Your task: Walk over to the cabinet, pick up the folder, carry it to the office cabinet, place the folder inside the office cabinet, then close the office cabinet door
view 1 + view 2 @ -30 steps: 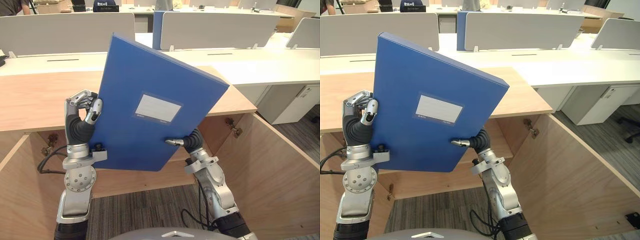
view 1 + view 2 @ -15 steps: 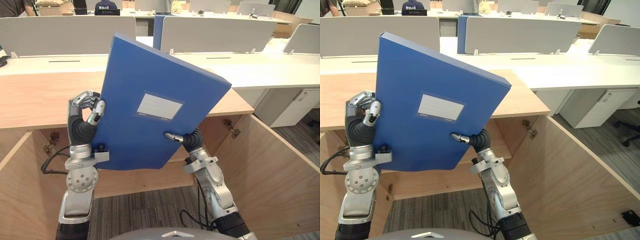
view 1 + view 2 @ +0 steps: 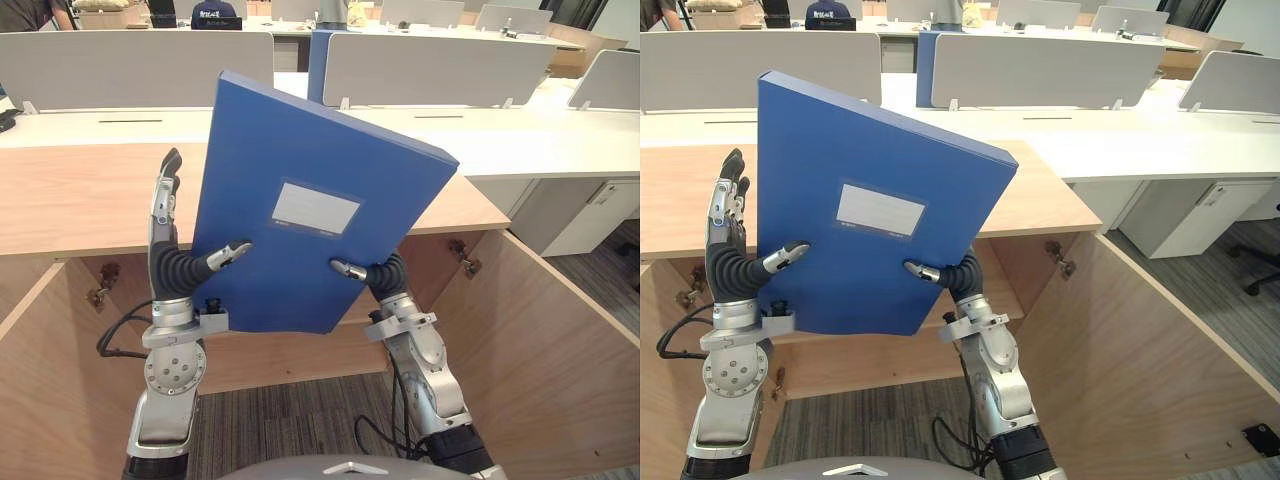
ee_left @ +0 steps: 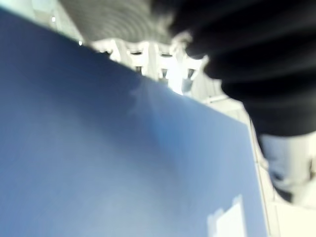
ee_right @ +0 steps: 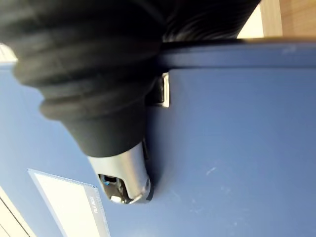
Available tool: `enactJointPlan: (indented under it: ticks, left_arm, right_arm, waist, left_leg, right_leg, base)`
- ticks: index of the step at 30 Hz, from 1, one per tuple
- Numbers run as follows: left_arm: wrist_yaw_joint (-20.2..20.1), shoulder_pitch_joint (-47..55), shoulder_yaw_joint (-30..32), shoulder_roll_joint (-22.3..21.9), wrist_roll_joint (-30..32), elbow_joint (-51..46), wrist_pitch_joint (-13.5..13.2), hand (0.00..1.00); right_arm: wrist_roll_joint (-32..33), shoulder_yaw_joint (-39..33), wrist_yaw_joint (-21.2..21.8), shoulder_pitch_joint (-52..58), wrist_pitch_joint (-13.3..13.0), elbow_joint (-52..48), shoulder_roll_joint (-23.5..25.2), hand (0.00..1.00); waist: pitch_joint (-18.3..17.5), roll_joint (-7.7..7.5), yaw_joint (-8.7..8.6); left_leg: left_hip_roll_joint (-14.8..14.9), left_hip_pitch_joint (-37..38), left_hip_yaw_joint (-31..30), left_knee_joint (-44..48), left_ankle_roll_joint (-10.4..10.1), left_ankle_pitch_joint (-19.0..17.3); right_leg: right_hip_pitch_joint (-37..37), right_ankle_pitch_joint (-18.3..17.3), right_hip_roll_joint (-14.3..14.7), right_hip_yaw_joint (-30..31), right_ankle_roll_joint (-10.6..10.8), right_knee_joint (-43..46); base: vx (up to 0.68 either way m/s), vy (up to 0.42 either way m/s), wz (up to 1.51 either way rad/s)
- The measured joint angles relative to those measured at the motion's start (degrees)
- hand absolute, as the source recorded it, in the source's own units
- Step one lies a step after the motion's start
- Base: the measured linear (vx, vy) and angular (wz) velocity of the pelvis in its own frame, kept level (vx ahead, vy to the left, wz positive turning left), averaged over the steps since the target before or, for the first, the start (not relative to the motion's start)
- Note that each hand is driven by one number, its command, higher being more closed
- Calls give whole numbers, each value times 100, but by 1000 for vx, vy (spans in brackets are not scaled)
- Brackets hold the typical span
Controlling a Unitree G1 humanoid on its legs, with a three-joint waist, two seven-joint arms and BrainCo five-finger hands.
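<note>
Currently, in the left eye view, holding the blue folder (image 3: 300, 150) up in the air between both hands, long axis near upright, top edge sloping down toward the right. Gripping its lower right edge with the right hand (image 3: 382, 275), thumb (image 3: 345, 267) lying on the front face and the rest hidden behind, so judging this a pinch. Standing the left hand (image 3: 172, 268) at the lower left edge, fingers (image 3: 163, 190) straight up beside the folder, merely resting its own thumb on the front. Then, in the right eye view, facing the office cabinet (image 3: 860, 362), open below and beyond the folder under the wooden top (image 3: 670, 200), and having the right door (image 3: 1140, 340) swung wide, leaving room on that side. Probably needing to lower the folder beneath that top's front edge before pushing it in. Next, in the left wrist view, looking along the folder's blue face from close by. Lastly, in the right wrist view, pressing the thumb flat on that face beside the label (image 5: 64, 207).
</note>
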Motion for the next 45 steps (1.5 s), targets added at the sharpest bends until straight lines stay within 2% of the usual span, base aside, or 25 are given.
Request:
enactJointPlan:
  ticks: [5,10,15,23,30,33,35,37,41,45]
  left_arm:
    - [28,229,357,-31,-5,0,0,0]
    - [243,504,952,-257,-254,-4,2,0]
    - [285,658,1293,-419,-332,-12,3,0]
    - [120,891,1335,-456,-459,156,5,0]
    - [-245,1083,926,-435,-683,933,52,0]
    - [-285,930,793,-388,-789,1157,58,0]
    - [-285,565,711,-233,-905,1298,59,0]
    - [-272,397,637,-152,-1015,1306,65,0]
    - [-234,422,468,-157,-1110,1240,64,0]
    - [-231,513,362,-160,-1121,1220,65,0]
  right_arm:
    - [-313,-396,-291,159,-104,-27,124,100]
    - [-637,-959,-605,353,-156,-141,302,100]
    - [-919,-1188,-729,495,-218,-420,319,100]
    - [-1780,-1102,-725,708,-216,-461,284,100]
    - [-2523,-564,-745,616,-222,-75,-176,100]
    - [-2764,-342,-814,266,-217,336,-424,100]
    - [-2939,-192,-953,-225,-213,468,-605,100]
    - [-3139,27,-1082,-539,-211,430,-772,100]
    - [-3393,290,-1238,-553,-210,238,-830,100]
    - [-3573,434,-1430,-566,-210,-287,-862,100]
  waist:
    - [10,15,5]
    - [47,69,8]
    - [98,128,10]
    - [152,95,36]
    - [368,58,119]
    - [860,70,160]
    - [1490,84,195]
    - [1778,111,239]
    - [1913,182,349]
    - [2019,252,476]
  left_leg:
    - [-2,-1,-7,0,-28,-19]
    - [-3,-10,-41,0,-35,-24]
    - [-1,-22,-55,0,-37,-27]
    - [-8,-96,-150,0,-38,-28]
    - [-29,-350,-355,4,-8,54]
    - [-34,-824,-507,232,19,165]
    - [6,-1627,-609,1226,11,-122]
    - [54,-2609,-660,2352,15,-517]
    - [92,-3629,-675,3470,17,-1065]
    - [289,-4384,-445,3935,-2,-1114]
  right_leg:
    - [6,0,-3,-15,1,-3]
    - [20,-4,-5,-36,3,-17]
    - [22,-5,-5,-50,4,-36]
    - [8,-24,-15,-163,34,-37]
    - [-170,-44,-38,-359,62,74]
    - [-611,-49,-93,-500,35,458]
    - [-1170,-174,-147,-516,-20,1071]
    - [-2057,-576,-256,-509,-29,2104]
    - [-3030,-1179,-438,-492,-34,3273]
    - [-3802,-1315,-512,-462,-78,3814]
  base:
    - [0,0,0]
    - [0,0,1]
    - [0,0,0]
    - [0,-1,6]
    - [-5,-6,15]
    - [-69,21,29]
    - [-205,27,25]
    - [-240,40,17]
    - [-202,58,14]
    - [-93,4,3]
